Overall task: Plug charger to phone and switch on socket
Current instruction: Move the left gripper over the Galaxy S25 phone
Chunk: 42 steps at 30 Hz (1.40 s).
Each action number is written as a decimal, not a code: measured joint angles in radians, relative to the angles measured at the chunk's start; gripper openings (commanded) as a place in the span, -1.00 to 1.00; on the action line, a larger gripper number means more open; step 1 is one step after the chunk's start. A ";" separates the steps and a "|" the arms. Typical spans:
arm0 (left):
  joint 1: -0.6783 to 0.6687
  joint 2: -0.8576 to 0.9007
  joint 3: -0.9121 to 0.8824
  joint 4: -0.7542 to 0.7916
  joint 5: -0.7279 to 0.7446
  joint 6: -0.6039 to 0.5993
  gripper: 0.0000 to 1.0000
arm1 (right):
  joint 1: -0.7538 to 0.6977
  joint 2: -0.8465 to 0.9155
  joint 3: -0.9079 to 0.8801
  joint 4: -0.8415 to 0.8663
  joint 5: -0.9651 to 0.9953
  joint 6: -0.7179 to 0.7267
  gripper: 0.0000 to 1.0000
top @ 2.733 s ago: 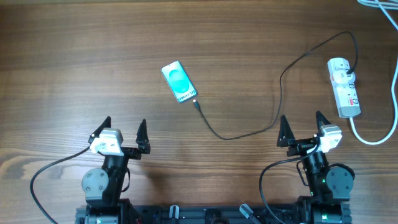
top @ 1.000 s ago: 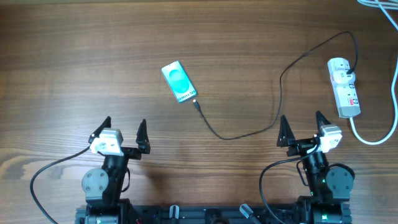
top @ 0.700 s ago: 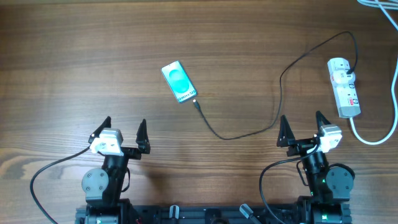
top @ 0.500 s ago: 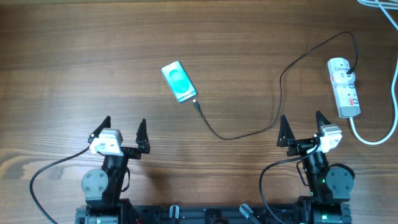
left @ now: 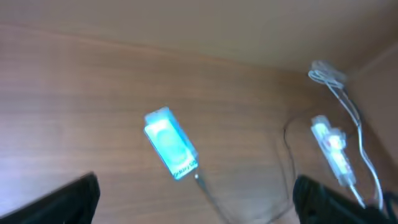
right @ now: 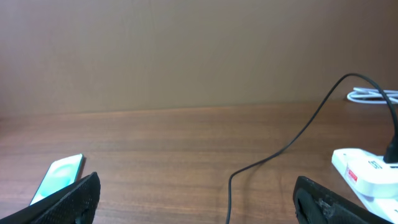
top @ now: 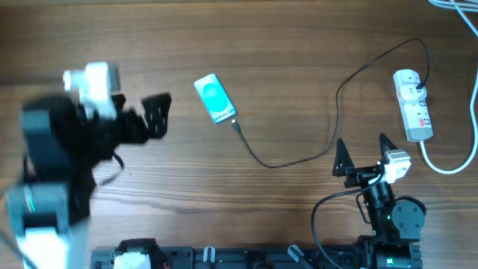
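Note:
The phone lies flat mid-table with its teal screen up; it also shows in the left wrist view and the right wrist view. The charger cable runs from the socket at the far right to its connector tip, which lies on the wood just beside the phone's near end. My left gripper is open and empty, raised to the left of the phone and blurred. My right gripper is open and empty, near the front edge, right of the cable's loop.
The socket's thick white cord curves off its near end toward the right edge. Another white cable lies coiled at the far right corner. The socket also shows in the left wrist view and the right wrist view.
My left arm has swung up from its rest pose near the front edge to a raised spot left of the phone, blurred by motion. The right arm, phone and cable have not moved.

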<state>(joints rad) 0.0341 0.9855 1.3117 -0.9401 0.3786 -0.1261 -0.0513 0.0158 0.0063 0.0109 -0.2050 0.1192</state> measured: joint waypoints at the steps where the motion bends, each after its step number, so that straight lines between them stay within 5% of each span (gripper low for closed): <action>1: 0.000 0.122 0.110 -0.087 0.010 0.001 1.00 | 0.000 0.000 0.000 0.000 0.000 0.000 1.00; 5: 0.000 0.431 0.299 -0.233 0.041 -0.070 1.00 | 0.000 0.000 0.000 0.000 0.000 0.000 1.00; 9: -0.001 0.658 0.302 -0.250 0.094 -0.219 1.00 | 0.000 0.000 0.000 0.000 0.000 0.000 0.99; 15: -0.002 0.837 0.302 -0.242 0.114 -0.292 1.00 | 0.000 0.000 0.000 0.000 0.000 0.000 0.99; 21: -0.064 0.870 0.302 -0.231 0.091 -0.319 1.00 | 0.000 0.000 0.000 0.000 0.000 0.000 1.00; 28: -0.246 0.870 0.302 -0.187 -0.098 -0.523 1.00 | 0.000 0.000 0.000 0.000 0.000 0.000 0.99; 42: -0.438 0.913 0.302 -0.100 -0.225 -0.704 1.00 | 0.000 0.000 0.000 0.000 0.000 0.000 0.99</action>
<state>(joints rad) -0.4034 1.8988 1.6135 -1.0405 0.1539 -0.8299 -0.0513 0.0154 0.0063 0.0109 -0.2050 0.1192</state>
